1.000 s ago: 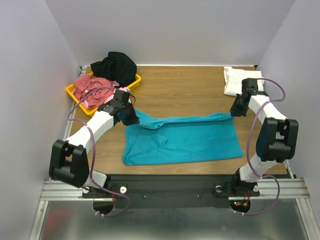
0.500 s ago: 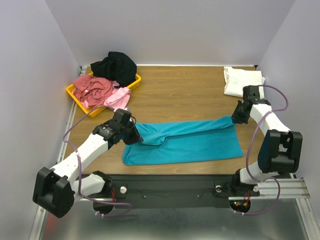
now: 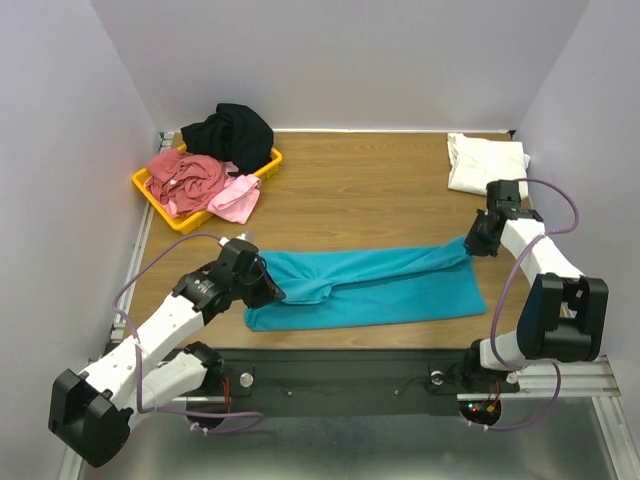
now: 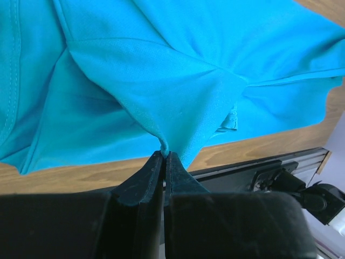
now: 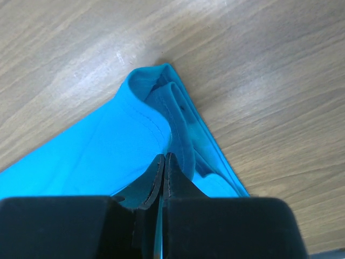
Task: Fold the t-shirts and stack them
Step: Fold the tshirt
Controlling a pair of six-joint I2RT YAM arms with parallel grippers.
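My left gripper (image 3: 273,292) is pinched tight on a bunched fold at the left end of the teal shirt (image 3: 380,285). My right gripper (image 3: 470,244) is closed hard on the hem of its right corner. The shirt lies stretched between them, nearer me than the yellow tray (image 3: 146,190) and to its right.

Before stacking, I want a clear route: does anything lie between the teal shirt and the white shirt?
Nothing lies on the table between the teal shirt and the white shirt. Only the right arm's fingers, shut on the teal shirt's corner, stand there.
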